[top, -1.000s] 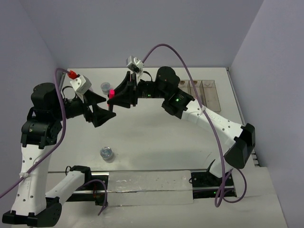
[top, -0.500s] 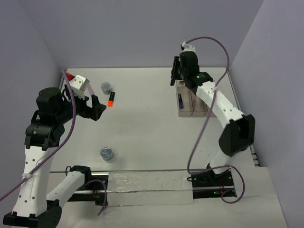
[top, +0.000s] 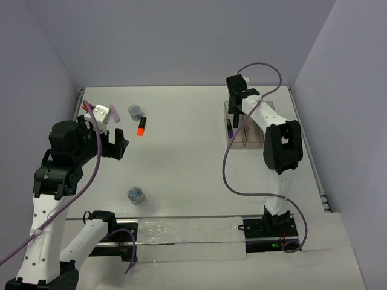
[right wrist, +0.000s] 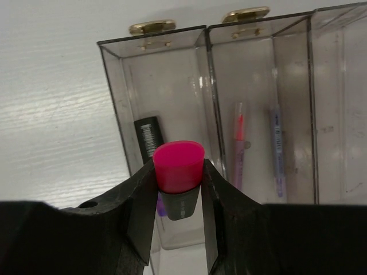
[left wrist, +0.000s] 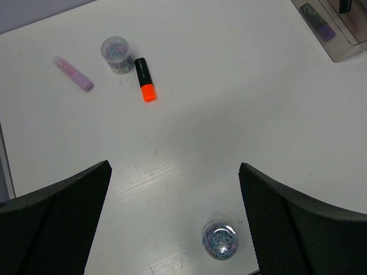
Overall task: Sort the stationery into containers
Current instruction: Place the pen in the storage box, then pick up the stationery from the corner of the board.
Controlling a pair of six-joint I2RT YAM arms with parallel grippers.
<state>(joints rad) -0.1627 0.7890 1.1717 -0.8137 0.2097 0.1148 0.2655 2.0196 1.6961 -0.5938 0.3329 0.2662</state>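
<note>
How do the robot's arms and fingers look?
Both the left arm and the right arm have white links and black joints; small holes dot the left one's shell. A purple cable loops along each. A white camera box with a red plug sits on the left wrist. The fingers are black and wedge-shaped.

Right claw (right wrist: pixel 178 192) hangs over the bins (right wrist: pixel 312 86), with the held highlighter (right wrist: pixel 178 159) between its fingers, straight above the leftmost bin (right wrist: pixel 166 74), and a second highlighter (right wrist: pixel 149 136) lies in there beneath it. Two sticks (right wrist: pixel 239 140) lie in the bin just right. Ahead of the left claw (left wrist: pixel 174 166) on the counter (left wrist: pixel 229 114): a loose highlighter (left wrist: pixel 145 79), a far pot (left wrist: pixel 117 54) just beside it on the left, a block (left wrist: pixel 73 73) further left. A near pot (left wrist: pixel 219 239) sits close under this claw, toward its right finger.
</note>
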